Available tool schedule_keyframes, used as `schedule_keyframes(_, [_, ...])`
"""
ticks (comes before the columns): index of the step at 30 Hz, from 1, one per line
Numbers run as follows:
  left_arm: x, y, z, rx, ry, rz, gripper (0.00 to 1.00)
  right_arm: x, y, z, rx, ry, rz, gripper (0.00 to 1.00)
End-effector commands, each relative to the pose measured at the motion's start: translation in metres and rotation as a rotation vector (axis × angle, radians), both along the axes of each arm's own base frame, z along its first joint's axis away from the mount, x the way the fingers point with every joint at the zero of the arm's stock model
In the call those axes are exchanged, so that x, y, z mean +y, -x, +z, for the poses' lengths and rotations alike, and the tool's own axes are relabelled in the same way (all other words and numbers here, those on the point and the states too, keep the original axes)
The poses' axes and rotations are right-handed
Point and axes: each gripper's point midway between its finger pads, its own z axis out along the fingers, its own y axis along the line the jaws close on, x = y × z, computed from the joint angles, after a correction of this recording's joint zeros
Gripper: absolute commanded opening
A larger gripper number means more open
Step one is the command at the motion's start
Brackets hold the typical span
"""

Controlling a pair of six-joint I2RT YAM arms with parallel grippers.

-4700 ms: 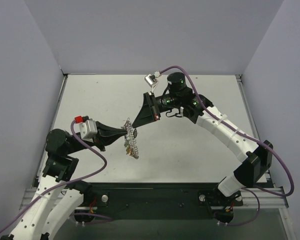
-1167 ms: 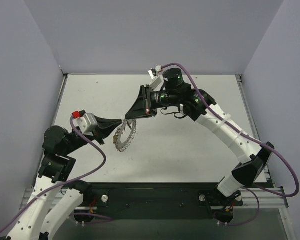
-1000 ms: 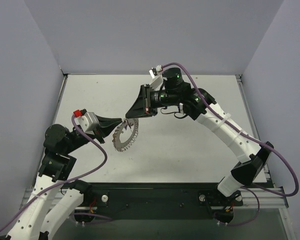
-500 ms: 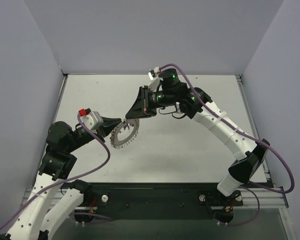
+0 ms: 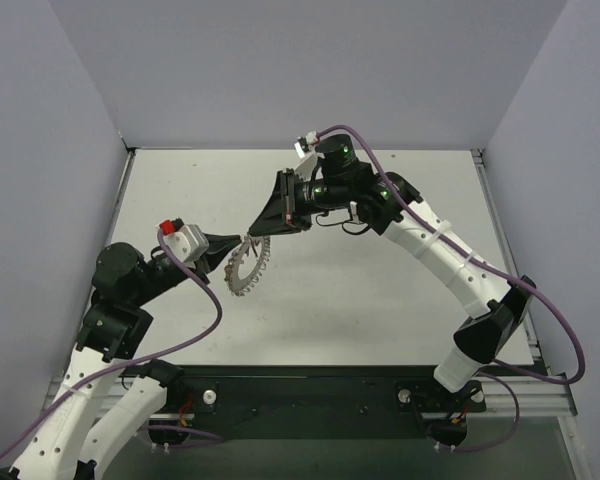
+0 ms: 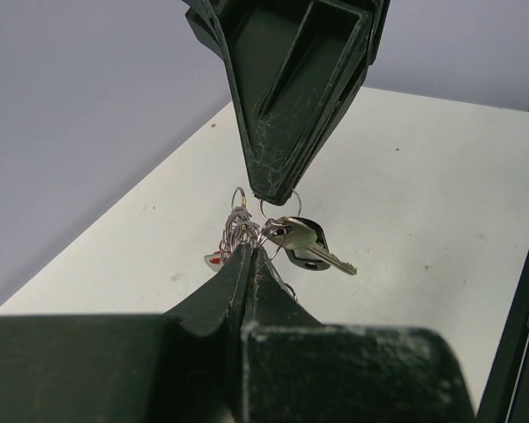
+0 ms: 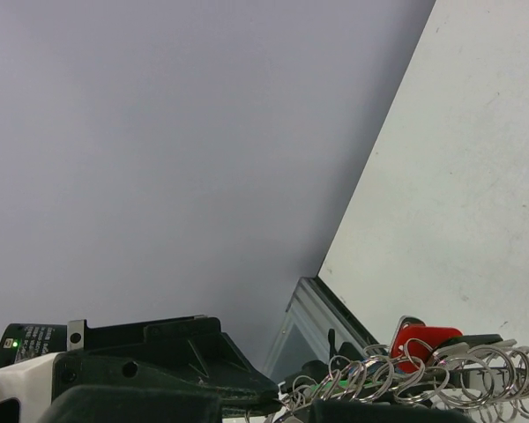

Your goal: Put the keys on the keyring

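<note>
Silvery toothed keyring (image 5: 245, 269) hangs above the table (image 5: 380, 290), tilted, its long axis running from near-left to far-right; left gripper (image 6: 249, 257) pinches its wire rim, jaws pressed together; right gripper (image 6: 278, 191), likewise clamped, nips the small loop carrying the keys (image 6: 305, 245); one dark-headed key's blade points right, slightly downward.
</note>
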Motion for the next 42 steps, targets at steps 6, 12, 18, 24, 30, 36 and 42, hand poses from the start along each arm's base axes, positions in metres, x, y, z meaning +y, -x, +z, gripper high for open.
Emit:
schedule_keyframes(6, [0.011,-0.011,0.003,-0.026,-0.037,0.093,0.00,0.000,0.000,0.038,-0.007,-0.099,0.030,0.00])
schedule_keyframes(12, [0.010,-0.014,0.003,-0.020,-0.019,0.106,0.00,0.002,0.001,0.037,-0.010,-0.105,0.040,0.00])
schedule_keyframes(18, [0.007,-0.009,0.019,-0.055,0.052,0.081,0.00,-0.002,0.001,0.023,-0.003,-0.081,0.044,0.00])
schedule_keyframes(24, [0.007,-0.002,0.024,-0.081,0.069,0.067,0.00,-0.010,0.002,0.020,-0.005,-0.090,0.048,0.00])
schedule_keyframes(30, [0.006,0.007,0.030,-0.088,0.082,0.037,0.00,-0.013,0.004,0.016,-0.010,-0.105,0.075,0.00])
schedule_keyframes(36, [0.005,0.014,0.033,-0.106,0.084,0.017,0.00,-0.009,0.021,0.038,-0.039,-0.228,0.188,0.00])
schedule_keyframes(42, [-0.001,0.028,0.039,-0.109,0.091,-0.058,0.00,-0.018,0.014,0.027,-0.065,-0.204,0.162,0.00])
